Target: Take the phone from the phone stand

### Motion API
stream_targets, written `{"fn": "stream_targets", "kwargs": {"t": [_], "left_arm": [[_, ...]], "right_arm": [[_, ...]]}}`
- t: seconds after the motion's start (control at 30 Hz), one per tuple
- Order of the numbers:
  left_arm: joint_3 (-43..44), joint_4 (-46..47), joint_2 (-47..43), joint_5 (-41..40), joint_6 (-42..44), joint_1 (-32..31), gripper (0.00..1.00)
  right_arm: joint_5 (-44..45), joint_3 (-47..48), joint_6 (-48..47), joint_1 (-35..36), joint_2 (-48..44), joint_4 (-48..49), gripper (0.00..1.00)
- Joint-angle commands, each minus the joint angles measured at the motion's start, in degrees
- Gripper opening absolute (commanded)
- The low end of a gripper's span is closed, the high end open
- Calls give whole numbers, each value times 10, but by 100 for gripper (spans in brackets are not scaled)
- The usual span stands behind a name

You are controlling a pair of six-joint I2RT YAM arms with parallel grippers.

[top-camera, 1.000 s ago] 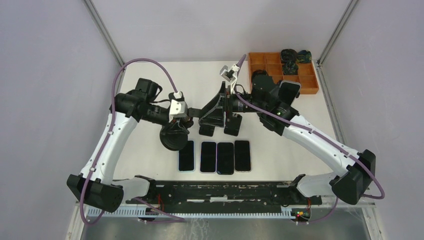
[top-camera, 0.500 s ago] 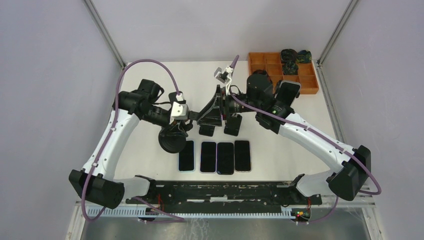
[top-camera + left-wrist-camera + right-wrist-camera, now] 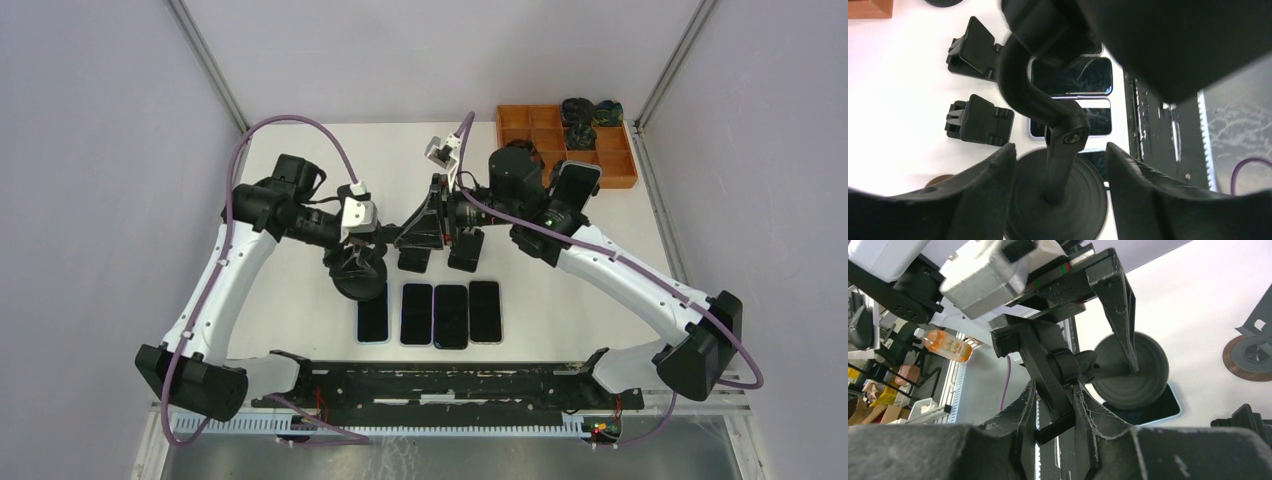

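Left pincer (image 3: pixel 1058 165) spread wide round the phone stand (image 3: pixel 1058 195) stem, w/o touching. Right pincer (image 3: pixel 1055 405) clamped narrow on stand's holder bracket (image 3: pixel 1048 370). Four phones (image 3: pixel 432 313) lie flat on surface (image 3: pixel 300 300) just beside stand base.

White table (image 3: pixel 300 300) carries four phones (image 3: pixel 430 313) in a row, two small folded black stands (image 3: pixel 438 258), an orange compartment tray (image 3: pixel 570 140) at far right.

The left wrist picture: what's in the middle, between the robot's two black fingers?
In the left wrist view, the phone stand's bent black arm and round base sit between the left gripper's spread fingers. Neither finger touches it.
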Motion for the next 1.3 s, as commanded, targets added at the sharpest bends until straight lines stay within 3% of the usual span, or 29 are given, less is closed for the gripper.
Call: {"fn": "stream_targets", "kwargs": {"t": [0.0, 0.1, 0.4, 0.6, 0.83, 1.27], "left_arm": [[20, 75, -27, 15, -103, 3, 83], [20, 113, -40, 11, -145, 3, 99], [54, 204, -59, -77, -275, 22, 100], [71, 232, -46, -151, -362, 30, 100], [67, 231, -56, -182, -400, 30, 100], [20, 228, -91, -185, -390, 30, 100]], "right_arm": [[35, 55, -12, -1, -10, 51, 0], [48, 81, -15, -13, -7, 48, 0], [67, 174, -25, -81, 35, 1, 0], [170, 255, -103, -101, 95, -64, 0], [244, 301, -155, -102, 189, -75, 0], [264, 336, -184, -102, 320, -50, 0]]}}
